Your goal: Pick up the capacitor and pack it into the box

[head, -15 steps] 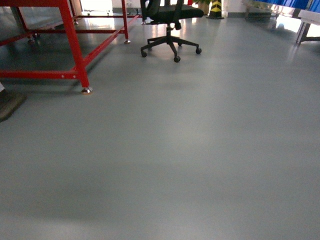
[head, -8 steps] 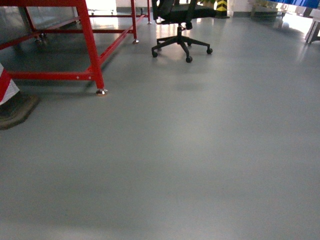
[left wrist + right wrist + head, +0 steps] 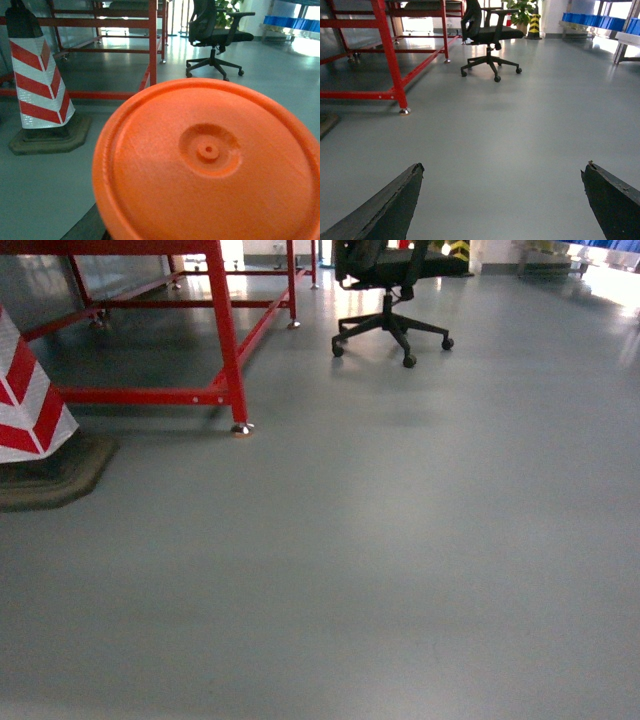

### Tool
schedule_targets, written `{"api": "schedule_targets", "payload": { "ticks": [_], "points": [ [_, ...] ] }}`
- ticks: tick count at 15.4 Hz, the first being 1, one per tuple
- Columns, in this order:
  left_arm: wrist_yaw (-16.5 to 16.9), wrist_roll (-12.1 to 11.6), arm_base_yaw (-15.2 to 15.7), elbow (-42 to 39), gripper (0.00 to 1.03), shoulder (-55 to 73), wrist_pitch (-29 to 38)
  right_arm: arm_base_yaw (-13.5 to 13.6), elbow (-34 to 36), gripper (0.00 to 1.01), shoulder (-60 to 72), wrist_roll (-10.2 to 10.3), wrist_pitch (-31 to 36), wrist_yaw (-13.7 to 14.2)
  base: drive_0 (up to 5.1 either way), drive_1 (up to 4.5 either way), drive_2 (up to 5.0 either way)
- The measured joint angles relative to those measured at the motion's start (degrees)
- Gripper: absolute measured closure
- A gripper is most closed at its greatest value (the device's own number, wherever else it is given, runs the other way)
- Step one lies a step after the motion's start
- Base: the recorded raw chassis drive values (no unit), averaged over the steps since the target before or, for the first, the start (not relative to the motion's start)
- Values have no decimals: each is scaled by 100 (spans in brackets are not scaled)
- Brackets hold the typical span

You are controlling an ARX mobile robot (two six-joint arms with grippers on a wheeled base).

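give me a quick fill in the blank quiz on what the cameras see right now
1. The frame near the cone is painted ____.
2. The chair is coloured ____.
3. The disc filling the left wrist view is ____.
4. The right gripper has its fingers wide ____, holding nothing.

Missing words: red; black; orange; open

Daylight enters from the far end of the room, laying pale glare on the glossy grey floor point(image 3: 400, 540) behind the office chair point(image 3: 392, 300) and at the upper right corner. The head view is dim and soft, slightly smeared throughout. A dull shadow lies under the red frame point(image 3: 225, 340). In the left wrist view the orange disc point(image 3: 210, 160) is close and blurred at its edges; the striped cone point(image 3: 37, 80) stays sharp. The right wrist view's dark fingers point(image 3: 385, 210) are underexposed.
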State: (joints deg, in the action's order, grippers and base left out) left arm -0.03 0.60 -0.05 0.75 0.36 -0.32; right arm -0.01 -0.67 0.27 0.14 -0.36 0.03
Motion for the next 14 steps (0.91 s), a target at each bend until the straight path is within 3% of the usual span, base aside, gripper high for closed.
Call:
{"api": "schedule_targets", "payload": {
  "ticks": [14],
  "points": [
    [2,0,0,0,59,0,0,0,0,3,0,0,13,-2,-496,253,227]
  ]
}}
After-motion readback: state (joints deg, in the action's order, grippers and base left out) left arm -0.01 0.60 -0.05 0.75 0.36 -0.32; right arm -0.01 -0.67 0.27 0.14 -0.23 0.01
